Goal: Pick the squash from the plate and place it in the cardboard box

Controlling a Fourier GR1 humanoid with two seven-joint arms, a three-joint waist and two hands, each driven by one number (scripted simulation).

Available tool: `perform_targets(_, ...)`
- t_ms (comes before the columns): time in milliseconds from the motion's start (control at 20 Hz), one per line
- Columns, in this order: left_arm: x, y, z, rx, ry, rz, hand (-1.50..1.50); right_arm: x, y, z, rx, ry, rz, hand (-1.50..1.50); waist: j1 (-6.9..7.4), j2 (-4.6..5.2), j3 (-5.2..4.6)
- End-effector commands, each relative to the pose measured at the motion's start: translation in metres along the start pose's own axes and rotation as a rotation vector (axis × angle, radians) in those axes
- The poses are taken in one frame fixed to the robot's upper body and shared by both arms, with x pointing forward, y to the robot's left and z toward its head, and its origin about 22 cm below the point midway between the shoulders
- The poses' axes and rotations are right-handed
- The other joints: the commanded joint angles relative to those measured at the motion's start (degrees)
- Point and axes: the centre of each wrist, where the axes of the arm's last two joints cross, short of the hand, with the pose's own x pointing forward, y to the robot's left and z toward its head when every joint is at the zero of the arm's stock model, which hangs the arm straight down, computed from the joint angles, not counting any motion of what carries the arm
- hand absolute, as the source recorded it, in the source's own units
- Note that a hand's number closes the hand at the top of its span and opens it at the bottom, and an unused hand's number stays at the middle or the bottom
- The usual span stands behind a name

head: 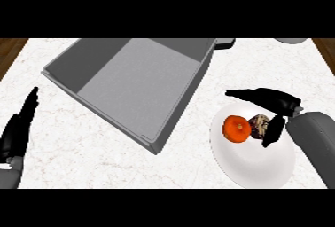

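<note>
A white marbled surface (78,146) carries a large grey box (131,84) set at a slant, open at the top and showing only its bare grey floor. Behind its far corner a dark object (226,43) pokes out, and a pale round thing (291,40) sits at the far edge. To the right of the box, apart from it, lies a white plate (252,166). On the plate rest 2 things touching each other: an orange squash (237,129) and a brownish lump (260,125) just right of it. The right robot hand (274,104) hangs over the plate's far side, fingers spread, thumb down beside the lump, holding nothing. The left robot hand (16,133) rests open at the left edge, fingers straight.
</note>
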Motion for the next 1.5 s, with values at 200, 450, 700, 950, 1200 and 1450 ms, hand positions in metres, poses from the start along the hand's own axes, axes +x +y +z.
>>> perform_targets(200, -0.008, 0.004, -0.019, -0.011, 0.003, 0.002, 0.00, 0.004, 0.015, -0.006, 0.023, -0.017, -0.002, -1.50, -0.38, 0.05, -0.01)
perform_targets(450, -0.008, 0.000, -0.005, 0.007, -0.017, -0.006, 0.00, 0.020, 0.015, -0.012, 0.020, -0.084, -0.022, -1.50, -0.30, -0.01, -0.01)
perform_targets(700, -0.002, 0.003, 0.000, 0.013, 0.005, -0.007, 0.00, 0.034, 0.011, 0.012, 0.015, -0.149, -0.008, -1.50, -0.60, -0.10, -0.02)
perform_targets(950, -0.004, 0.008, 0.008, 0.001, 0.017, -0.003, 0.00, 0.045, 0.015, 0.026, 0.059, -0.117, 0.004, -1.50, -0.47, -0.14, 0.00)
perform_targets(1200, -0.005, -0.012, 0.000, -0.003, 0.000, -0.004, 0.00, 0.055, 0.020, 0.004, 0.093, -0.008, 0.048, -1.50, -0.33, -0.05, -0.01)
perform_targets(1450, -0.012, 0.003, -0.007, 0.012, -0.006, -0.007, 0.00, 0.054, 0.046, -0.029, 0.090, 0.036, 0.048, -1.50, -0.24, 0.04, -0.01)
